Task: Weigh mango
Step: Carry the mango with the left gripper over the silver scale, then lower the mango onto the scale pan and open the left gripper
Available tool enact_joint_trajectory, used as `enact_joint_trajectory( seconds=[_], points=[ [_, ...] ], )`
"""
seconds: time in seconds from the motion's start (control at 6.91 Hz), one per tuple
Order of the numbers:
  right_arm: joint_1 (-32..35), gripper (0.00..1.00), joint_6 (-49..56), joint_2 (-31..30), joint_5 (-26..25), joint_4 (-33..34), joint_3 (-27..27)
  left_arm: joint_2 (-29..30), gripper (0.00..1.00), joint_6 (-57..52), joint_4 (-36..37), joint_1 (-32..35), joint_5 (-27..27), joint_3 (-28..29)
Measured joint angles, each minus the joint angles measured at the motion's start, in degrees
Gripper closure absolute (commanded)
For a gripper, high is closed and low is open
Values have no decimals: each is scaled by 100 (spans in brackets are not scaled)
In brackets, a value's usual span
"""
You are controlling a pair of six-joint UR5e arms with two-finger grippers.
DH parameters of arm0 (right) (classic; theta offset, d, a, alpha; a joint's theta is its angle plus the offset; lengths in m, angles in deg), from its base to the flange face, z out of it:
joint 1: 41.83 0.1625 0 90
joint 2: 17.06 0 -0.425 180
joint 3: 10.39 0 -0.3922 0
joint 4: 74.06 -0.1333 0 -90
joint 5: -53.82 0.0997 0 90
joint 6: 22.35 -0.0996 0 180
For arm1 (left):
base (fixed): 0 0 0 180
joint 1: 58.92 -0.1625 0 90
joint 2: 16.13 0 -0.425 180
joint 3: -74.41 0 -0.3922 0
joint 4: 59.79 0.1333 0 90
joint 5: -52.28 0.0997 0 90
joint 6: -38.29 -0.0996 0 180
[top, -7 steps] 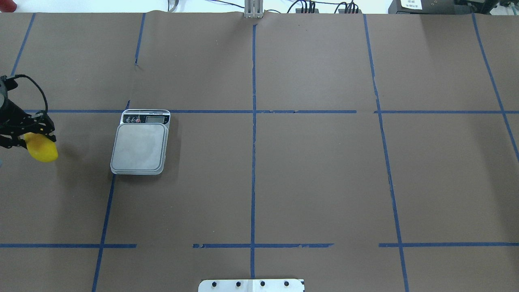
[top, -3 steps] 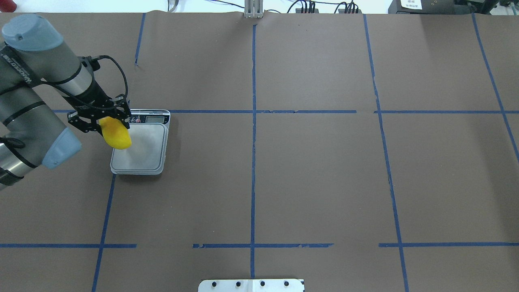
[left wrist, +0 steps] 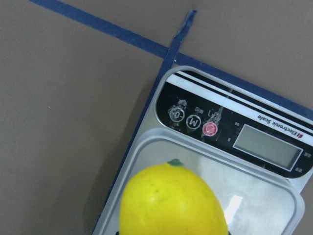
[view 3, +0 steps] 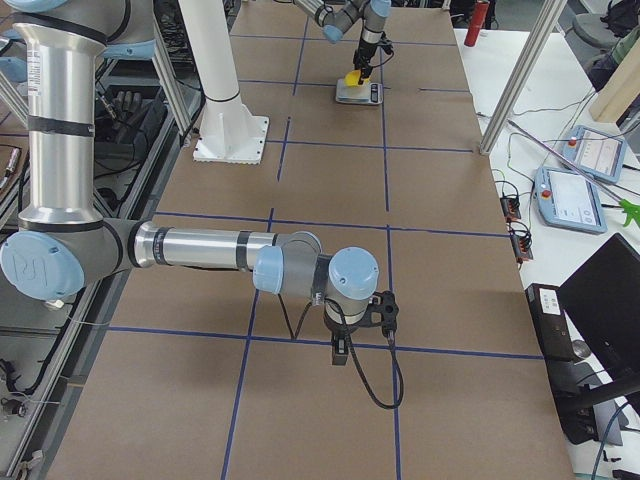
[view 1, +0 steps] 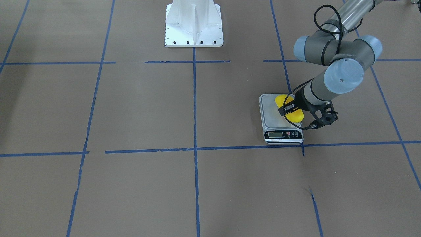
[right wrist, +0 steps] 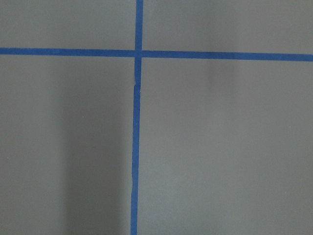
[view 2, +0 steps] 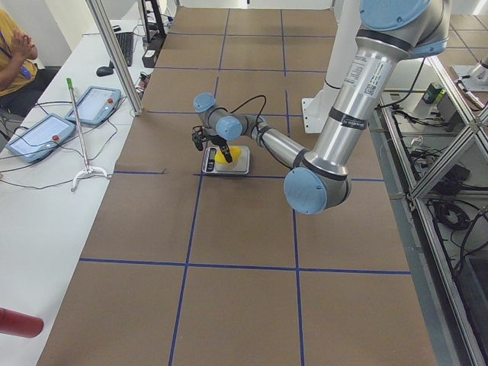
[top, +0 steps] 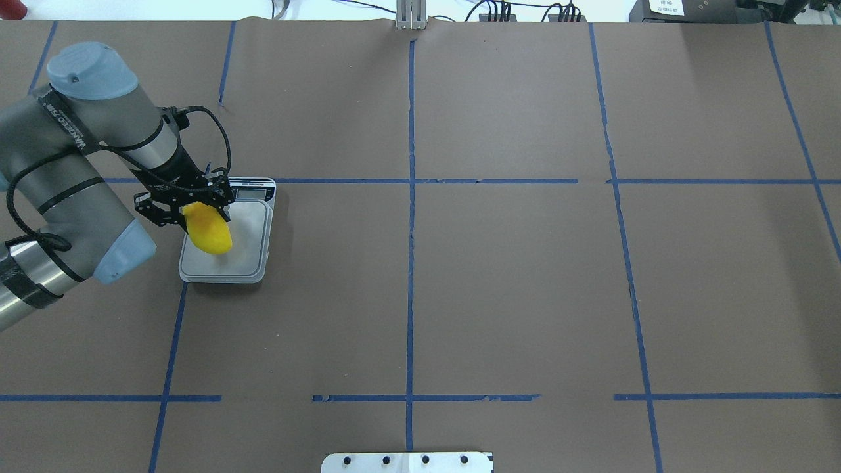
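Note:
The mango [top: 210, 233] is bright yellow and held by its upper end in my left gripper [top: 188, 209], which is shut on it. It hangs over the left part of the platform of the grey scale [top: 246, 259]; I cannot tell whether it touches. In the front-facing view the mango [view 1: 288, 108] covers the platform's far right part, behind the scale's display [view 1: 275, 134]. The left wrist view shows the mango [left wrist: 171, 200] over the platform and the scale's buttons [left wrist: 193, 120]. My right gripper [view 3: 358, 330] shows only in the exterior right view, well above bare paper; I cannot tell if it is open.
Brown paper with blue tape lines [top: 410, 197] covers the table. The white robot base [view 1: 194, 26] stands at the middle of the near edge. A side bench with teach pendants [view 2: 38, 133] and a person lies beyond the far edge.
My left arm has carried the mango from the table's left edge rightward, to over the scale's platform. The scale has not moved.

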Motion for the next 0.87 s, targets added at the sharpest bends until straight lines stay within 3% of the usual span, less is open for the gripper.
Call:
enact_joint_trajectory(
  seconds=[0.14,0.29,0.43,0.87],
  points=[
    [0,0,0,0,0,0,0,11,40,-2,-105,-19,16,55],
    [0,0,0,0,0,0,0,10,24,-10,-166,-30,21,93],
    [0,0,0,0,0,0,0,0,1,-19,-227,-33,23,109],
    [0,0,0,0,0,0,0,-80,0,-86,-248,301,153,-98]
  ],
)
